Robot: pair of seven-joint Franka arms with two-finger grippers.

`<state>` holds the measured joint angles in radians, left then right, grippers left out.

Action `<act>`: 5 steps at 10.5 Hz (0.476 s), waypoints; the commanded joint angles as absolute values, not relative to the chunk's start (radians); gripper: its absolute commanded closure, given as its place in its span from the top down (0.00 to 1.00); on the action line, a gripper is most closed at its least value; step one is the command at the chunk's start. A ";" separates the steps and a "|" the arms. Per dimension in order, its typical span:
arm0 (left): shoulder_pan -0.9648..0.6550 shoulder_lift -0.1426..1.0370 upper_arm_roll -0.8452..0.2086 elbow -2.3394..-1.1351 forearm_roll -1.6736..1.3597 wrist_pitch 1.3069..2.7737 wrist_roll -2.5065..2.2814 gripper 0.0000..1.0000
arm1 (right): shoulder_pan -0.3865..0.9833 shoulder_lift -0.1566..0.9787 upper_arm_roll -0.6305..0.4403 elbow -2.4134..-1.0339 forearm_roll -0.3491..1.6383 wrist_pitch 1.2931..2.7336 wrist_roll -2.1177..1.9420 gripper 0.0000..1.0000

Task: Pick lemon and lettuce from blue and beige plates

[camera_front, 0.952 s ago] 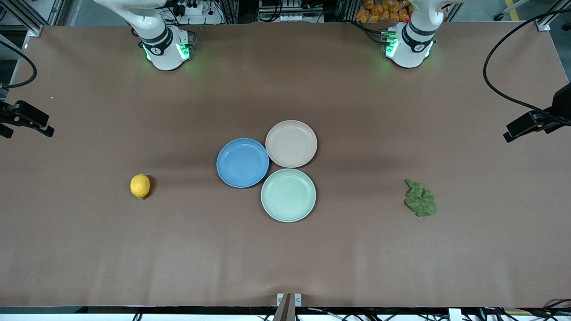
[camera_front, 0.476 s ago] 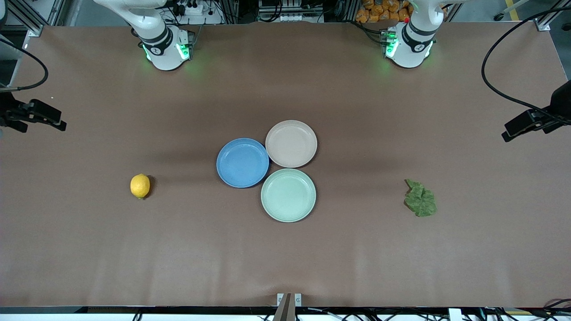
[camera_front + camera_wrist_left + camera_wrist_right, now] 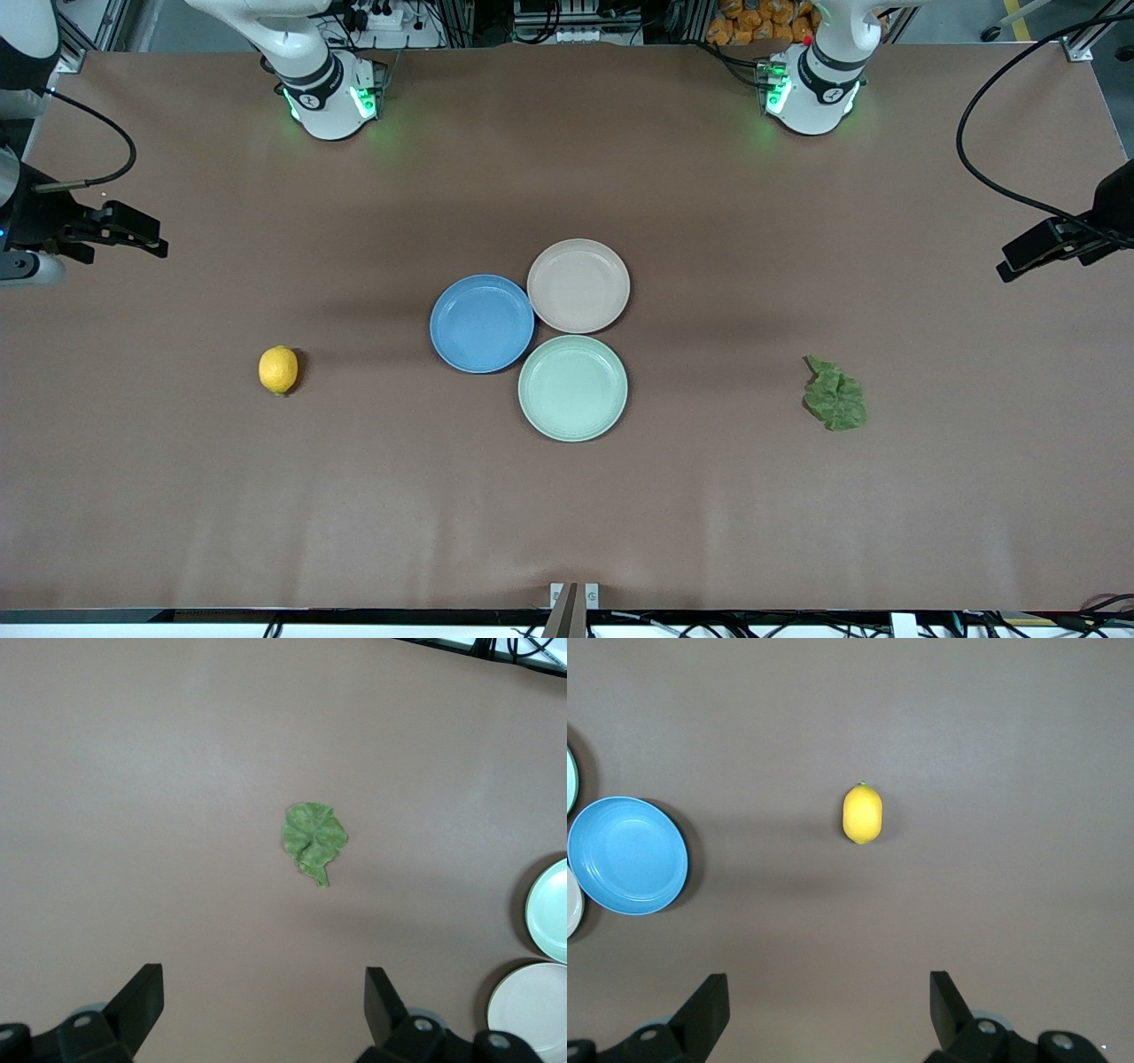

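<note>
Three plates are sitting on the worktop (image 3: 567,523): one blue plate (image 3: 482,323), one beige plate (image 3: 578,285) and one mint-green plate (image 3: 573,388). One lemon (image 3: 278,369) and one lettuce (image 3: 834,394) leaf are lying there too.

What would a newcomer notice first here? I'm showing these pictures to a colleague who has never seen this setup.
Probably the three bare plates touching mid-table: the blue plate, the beige plate and a mint-green plate nearest the front camera. Next, the lemon alone toward the right arm's end and the lettuce toward the left arm's end. The right gripper and left gripper are both open, high over the table.
</note>
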<state>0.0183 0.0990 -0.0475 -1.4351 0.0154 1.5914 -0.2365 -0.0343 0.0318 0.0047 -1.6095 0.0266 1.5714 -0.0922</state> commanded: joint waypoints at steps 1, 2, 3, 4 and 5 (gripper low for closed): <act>0.014 0.104 -0.040 -1.417 0.005 1.582 -0.216 1.00 | -0.035 -0.002 0.005 -1.643 0.025 1.588 -0.098 1.00; 0.017 0.104 -0.041 -1.419 0.003 1.582 -0.215 1.00 | -0.034 -0.002 0.005 -1.640 0.025 1.589 -0.098 1.00; 0.020 0.104 -0.043 -1.419 0.002 1.582 -0.215 1.00 | -0.034 -0.002 0.005 -1.638 0.025 1.592 -0.098 1.00; 0.020 0.104 -0.043 -1.417 0.002 1.582 -0.215 1.00 | -0.034 -0.002 0.005 -1.638 0.025 1.597 -0.098 1.00; 0.020 0.106 -0.043 -1.417 0.002 1.582 -0.215 1.00 | -0.035 -0.002 0.005 -1.638 0.025 1.601 -0.098 1.00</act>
<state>0.0187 0.0990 -0.0474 -1.4351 0.0154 1.5914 -0.2365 -0.0340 0.0293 0.0044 -1.6099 0.0264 1.5862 -0.0922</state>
